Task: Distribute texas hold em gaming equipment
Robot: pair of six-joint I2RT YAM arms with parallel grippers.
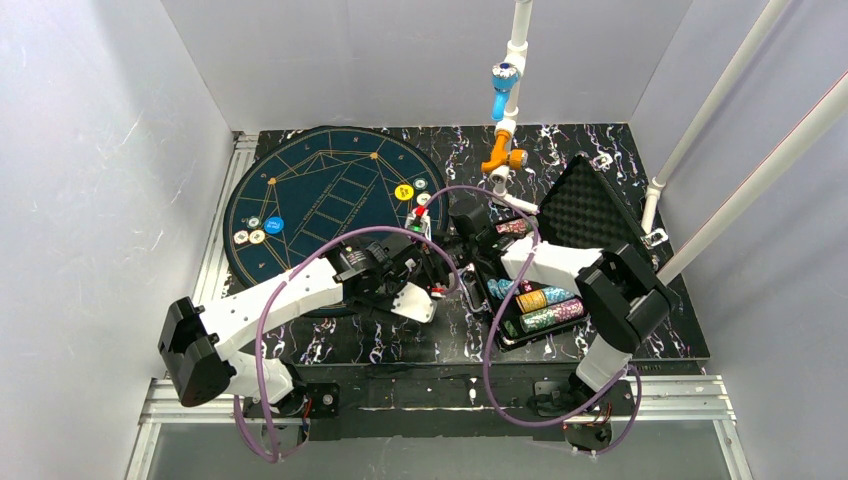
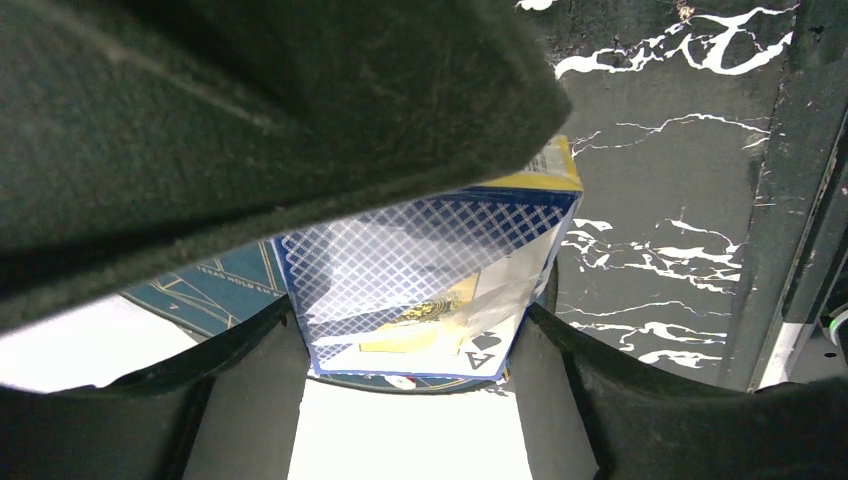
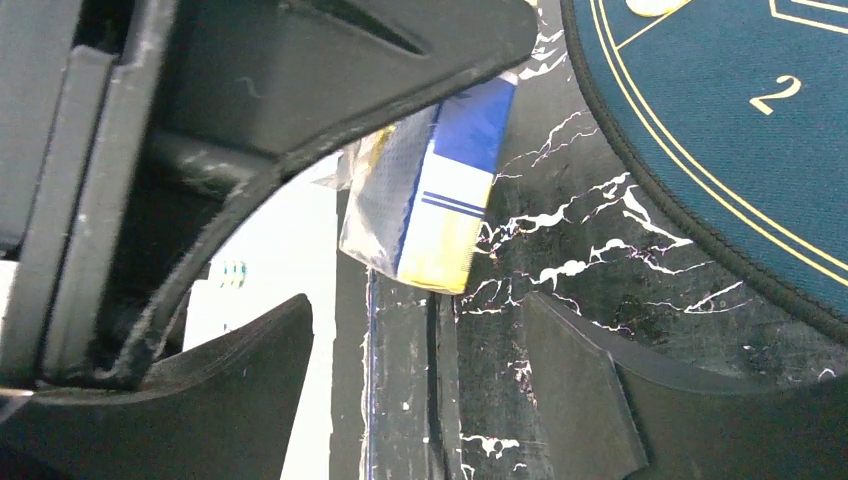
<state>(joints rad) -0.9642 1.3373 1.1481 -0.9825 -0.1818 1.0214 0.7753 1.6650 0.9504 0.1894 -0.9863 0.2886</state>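
Note:
A pack of playing cards [image 2: 420, 270], blue lattice back with a yellow end and an ace of spades, sits wrapped in clear film between the fingers of my left gripper [image 2: 410, 330], which is shut on it above the marbled table. In the right wrist view the same pack [image 3: 450, 190] hangs from the left gripper's fingers, just beyond my right gripper [image 3: 418, 320]. The right gripper is open with nothing between its fingers. Overhead, both grippers meet right of the round blue mat [image 1: 320, 200]. A yellow chip [image 1: 403, 192], a blue chip [image 1: 275, 224] and pale chips [image 1: 249, 237] lie on the mat.
The open black foam-lined case [image 1: 590, 210] stands at the right, with rows of chips [image 1: 545, 305] in its lower half. An orange and blue fitting on a white pole [image 1: 503, 150] stands behind the grippers. Grey walls enclose the table.

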